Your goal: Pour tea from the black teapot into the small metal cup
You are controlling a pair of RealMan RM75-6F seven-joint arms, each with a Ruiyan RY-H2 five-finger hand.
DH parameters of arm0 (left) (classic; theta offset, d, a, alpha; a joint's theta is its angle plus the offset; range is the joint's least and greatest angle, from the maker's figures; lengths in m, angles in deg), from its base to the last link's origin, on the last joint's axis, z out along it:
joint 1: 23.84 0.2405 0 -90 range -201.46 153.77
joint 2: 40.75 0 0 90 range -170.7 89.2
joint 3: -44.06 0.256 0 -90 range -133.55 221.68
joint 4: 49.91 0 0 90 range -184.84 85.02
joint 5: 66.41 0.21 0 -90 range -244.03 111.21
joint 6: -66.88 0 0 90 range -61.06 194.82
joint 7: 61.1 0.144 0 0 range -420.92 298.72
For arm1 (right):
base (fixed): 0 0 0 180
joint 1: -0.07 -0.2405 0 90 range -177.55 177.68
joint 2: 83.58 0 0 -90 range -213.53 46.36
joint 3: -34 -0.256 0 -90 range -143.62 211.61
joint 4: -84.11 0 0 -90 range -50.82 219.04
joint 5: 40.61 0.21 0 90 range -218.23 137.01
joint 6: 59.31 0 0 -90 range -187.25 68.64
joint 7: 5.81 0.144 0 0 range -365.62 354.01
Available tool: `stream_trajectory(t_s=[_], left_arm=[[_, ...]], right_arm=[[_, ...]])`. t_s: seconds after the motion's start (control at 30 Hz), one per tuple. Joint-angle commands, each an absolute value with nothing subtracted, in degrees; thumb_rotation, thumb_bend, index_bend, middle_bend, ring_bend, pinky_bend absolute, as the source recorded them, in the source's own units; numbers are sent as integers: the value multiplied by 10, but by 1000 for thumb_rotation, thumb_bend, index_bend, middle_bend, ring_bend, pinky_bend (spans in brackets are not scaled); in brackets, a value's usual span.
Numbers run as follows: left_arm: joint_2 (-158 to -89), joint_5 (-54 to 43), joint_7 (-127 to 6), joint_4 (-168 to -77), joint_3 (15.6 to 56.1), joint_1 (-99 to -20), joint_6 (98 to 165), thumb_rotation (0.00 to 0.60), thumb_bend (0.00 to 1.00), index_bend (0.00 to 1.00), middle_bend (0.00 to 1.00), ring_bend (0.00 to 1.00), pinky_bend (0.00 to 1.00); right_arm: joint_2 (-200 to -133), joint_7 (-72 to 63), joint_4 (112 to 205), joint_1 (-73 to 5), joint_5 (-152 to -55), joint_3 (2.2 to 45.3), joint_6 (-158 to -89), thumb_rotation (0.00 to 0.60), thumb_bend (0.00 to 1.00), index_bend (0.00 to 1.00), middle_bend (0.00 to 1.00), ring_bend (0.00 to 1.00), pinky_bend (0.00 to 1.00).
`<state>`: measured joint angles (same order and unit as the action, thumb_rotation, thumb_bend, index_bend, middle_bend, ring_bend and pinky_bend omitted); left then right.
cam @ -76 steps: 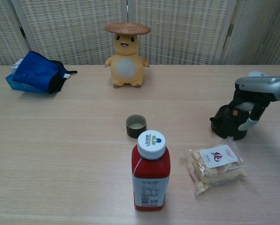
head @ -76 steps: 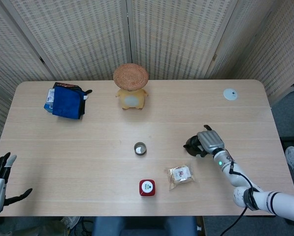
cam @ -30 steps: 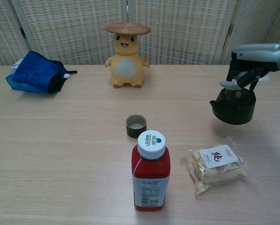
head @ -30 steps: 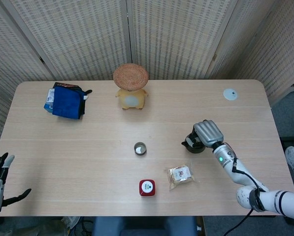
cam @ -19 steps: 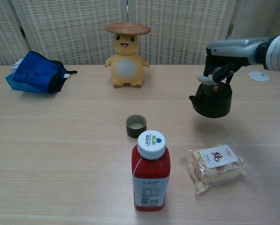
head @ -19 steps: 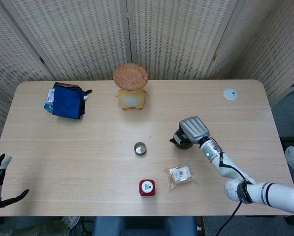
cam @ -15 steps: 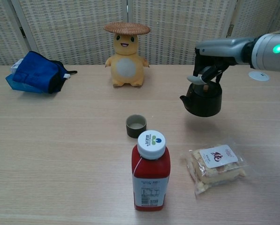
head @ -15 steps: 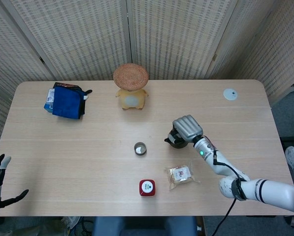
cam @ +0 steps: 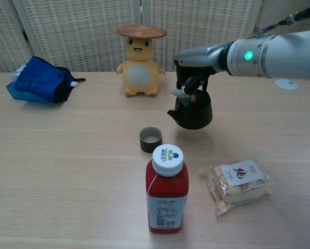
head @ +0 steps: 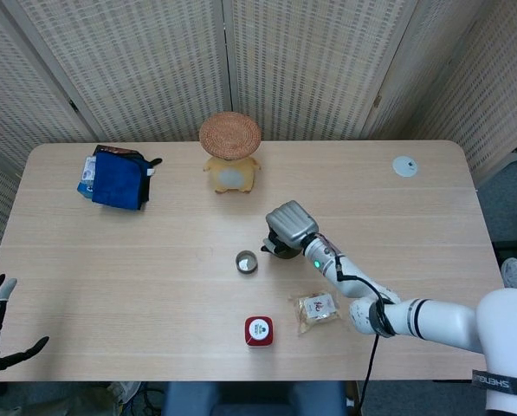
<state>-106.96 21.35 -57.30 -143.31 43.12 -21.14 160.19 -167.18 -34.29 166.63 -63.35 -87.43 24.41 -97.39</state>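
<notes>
The right hand [cam: 192, 78] grips the black teapot [cam: 193, 112] by its top, held upright above the bench just right of the small metal cup [cam: 150, 139]; tilting and pouring remain.

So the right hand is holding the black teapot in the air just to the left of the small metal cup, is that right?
Not quite. The right hand does hold the black teapot in the air, but the teapot is to the right of the small metal cup, not the left. The chest view shows this, with the spout pointing toward the cup.
</notes>
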Motion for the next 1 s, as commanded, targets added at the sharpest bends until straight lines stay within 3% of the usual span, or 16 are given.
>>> stream_trajectory(t_s=[0.03,1.0], left_arm=[[-1070,214,-573,-1433,431,-210,1604,499,15,0,0,0,0],[-1079,222,-586,-1421,435,-190,1629,499,15,0,0,0,0]], right_arm=[[-1684,-360,1657,-650,-862,250,-972,376,492,1000,1000,993,473],[-1722,-524,1654,-770,-783,314,-1006,376,491,1000,1000,1000,484]])
